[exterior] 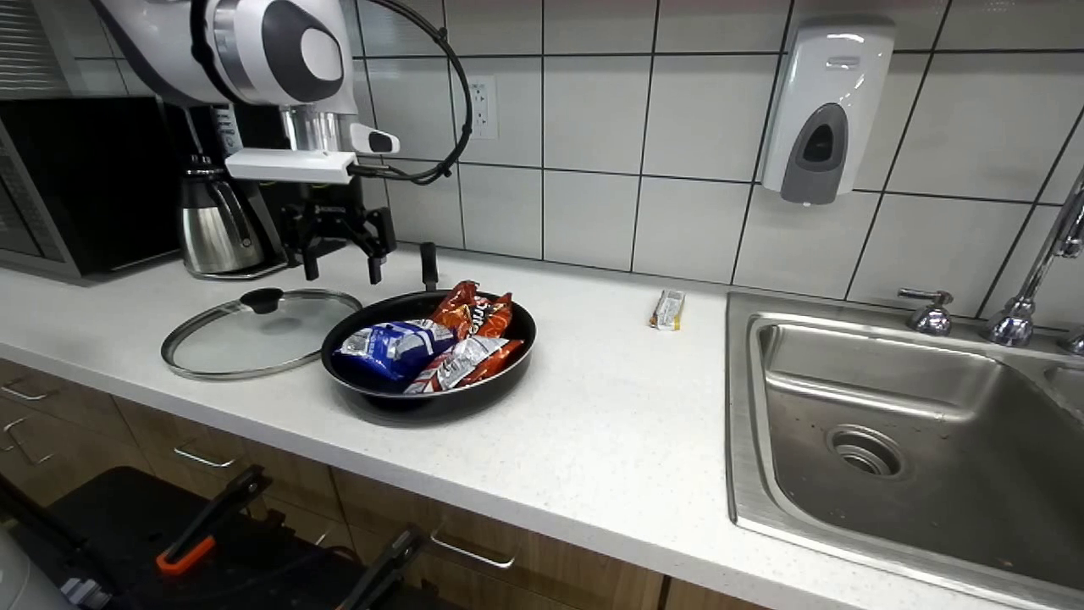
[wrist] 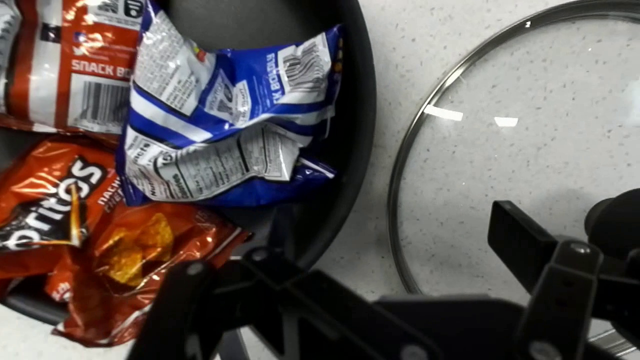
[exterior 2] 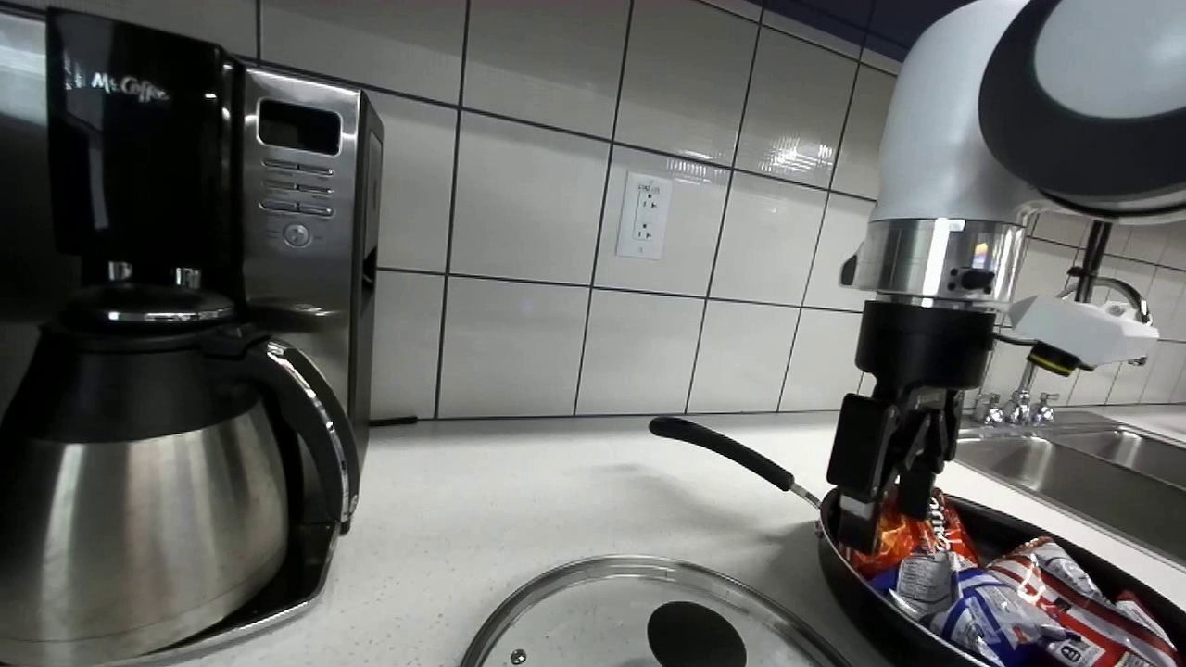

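White counter [exterior: 593, 424], pan [exterior: 440, 407] — tiled wall [exterior: 593, 110], sink [exterior: 940, 483]

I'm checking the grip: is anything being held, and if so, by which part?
Nothing is held: the claw hangs open and empty. The blue snack bag lies in the pan, and the glass lid rests on the counter beside it.

White countertop [exterior: 610, 407] with 1 pan [exterior: 432, 407], 1 lid [exterior: 246, 341], several packets [exterior: 667, 310], 1 coffeemaker [exterior 2: 176, 371]
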